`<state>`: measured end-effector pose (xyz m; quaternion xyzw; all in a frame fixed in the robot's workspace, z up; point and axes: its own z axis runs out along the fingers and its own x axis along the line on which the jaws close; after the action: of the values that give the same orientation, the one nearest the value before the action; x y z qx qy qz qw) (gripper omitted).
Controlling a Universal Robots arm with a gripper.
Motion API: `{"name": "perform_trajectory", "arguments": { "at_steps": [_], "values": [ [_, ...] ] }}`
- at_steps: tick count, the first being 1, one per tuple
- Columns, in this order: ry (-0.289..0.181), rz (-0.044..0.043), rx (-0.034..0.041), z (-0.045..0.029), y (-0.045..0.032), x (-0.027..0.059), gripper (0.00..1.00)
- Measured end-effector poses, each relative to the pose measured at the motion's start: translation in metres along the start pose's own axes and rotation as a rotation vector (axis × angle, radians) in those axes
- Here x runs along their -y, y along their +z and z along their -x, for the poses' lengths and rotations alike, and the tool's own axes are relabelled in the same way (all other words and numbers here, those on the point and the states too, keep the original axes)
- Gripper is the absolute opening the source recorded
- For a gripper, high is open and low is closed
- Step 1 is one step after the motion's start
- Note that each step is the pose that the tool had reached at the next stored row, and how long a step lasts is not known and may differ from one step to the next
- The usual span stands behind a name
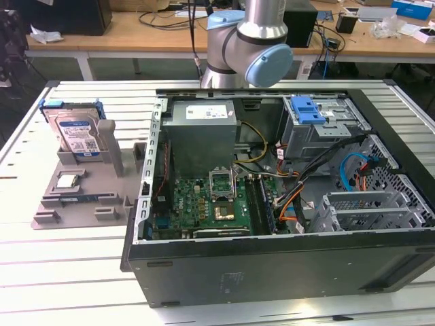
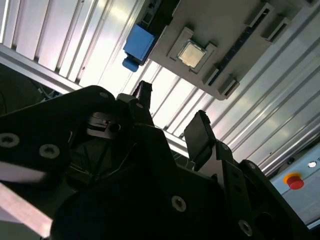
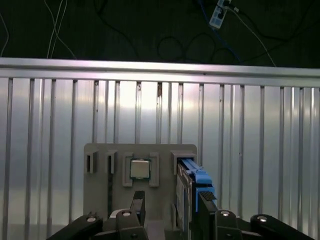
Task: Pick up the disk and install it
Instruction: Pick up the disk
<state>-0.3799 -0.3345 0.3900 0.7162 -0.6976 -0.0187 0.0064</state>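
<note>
Print on disk (image 1: 77, 134) label illegible; nothing readable.

In the exterior view, the silver-and-blue robot arm (image 1: 255, 41) was cut off by the top edge. The black computer case (image 1: 272, 272) ran past the exterior view's right edge. In the first wrist view, the disk (image 3: 192, 177), a silver metal hard drive in a blue plastic carrier frame, stood edge-on. Its label was unseen, and a black gripper finger (image 3: 207, 202) hid its lower end.
</note>
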Motion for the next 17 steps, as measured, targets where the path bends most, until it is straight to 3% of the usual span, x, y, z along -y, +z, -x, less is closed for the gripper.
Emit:
{"name": "perform_trajectory", "arguments": {
  "at_steps": [3,4,10,17],
  "values": [
    [0.000,0.0006,-0.0017,0.0171,0.0055,0.0072,0.54],
    [0.000,0.0008,-0.0017,0.0196,0.0077,0.0086,0.54],
    [-0.027,0.0016,-0.0029,0.0270,0.0246,0.0140,0.54],
    [-0.044,0.0017,-0.0058,0.0296,0.0397,0.0212,0.54]
  ]
}}
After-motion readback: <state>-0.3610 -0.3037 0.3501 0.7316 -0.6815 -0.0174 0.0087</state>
